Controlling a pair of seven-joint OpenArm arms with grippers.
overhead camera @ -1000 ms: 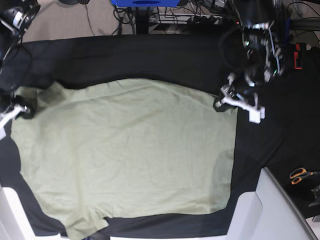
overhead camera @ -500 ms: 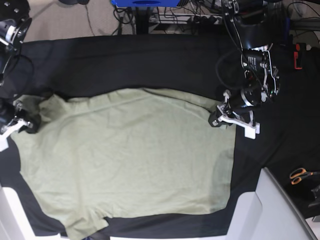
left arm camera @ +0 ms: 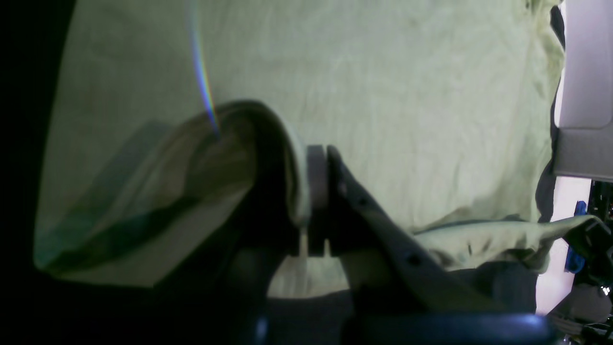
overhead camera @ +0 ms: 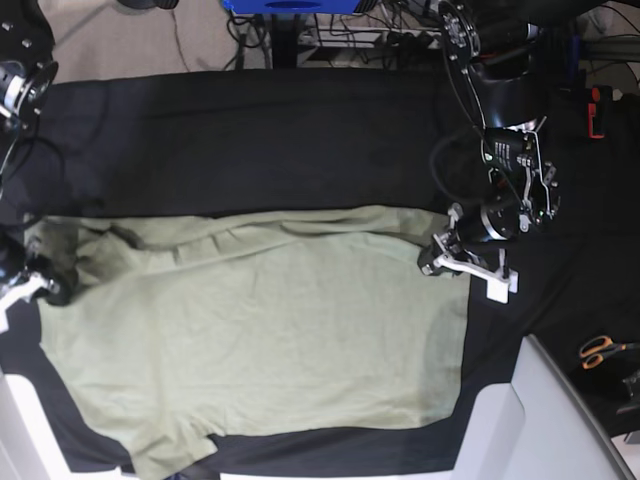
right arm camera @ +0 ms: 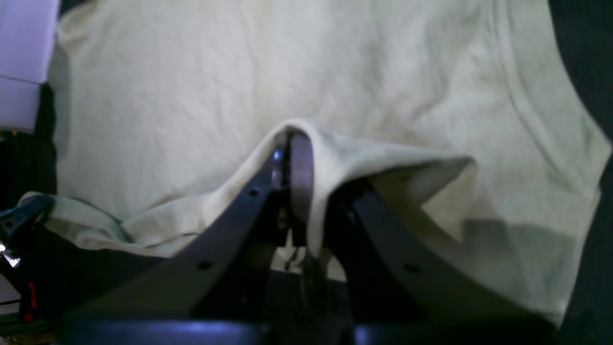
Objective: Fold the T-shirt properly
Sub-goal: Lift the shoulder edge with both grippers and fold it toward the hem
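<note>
At the left edge of the base view the right gripper (overhead camera: 40, 287) sits low over the bench, only its tip showing past the frame. Its jaws are clamped on a pinch of the T-shirt (overhead camera: 260, 330); in its wrist view the right gripper (right arm camera: 299, 158) has pale green cloth draped over the two dark fingers (right arm camera: 239, 211), which meet with the fabric between them.

The T-shirt lies spread on the black cloth (overhead camera: 250, 140) that covers the bench, filling the middle and the near half of it. Its far edge is lifted and rolled toward the near side, forming a wrinkled band that runs from one gripper to the other. One corner of the shirt hangs toward the near left corner of the bench.

On the right of the base view the left arm (overhead camera: 500, 90) reaches down from the far right corner, its wrist bent so that the left gripper (overhead camera: 440, 258) points at the shirt's far right corner. The left wrist view shows the left gripper (left arm camera: 311, 191) closed tight on a fold of the T-shirt (left arm camera: 383, 96), the cloth curling over one finger.

Orange-handled scissors (overhead camera: 600, 350) lie on the black cloth near the right edge. White panels (overhead camera: 560, 420) stand at the near right corner, and cables (overhead camera: 380, 35) and a blue object (overhead camera: 290, 6) lie on the floor beyond the far edge.
</note>
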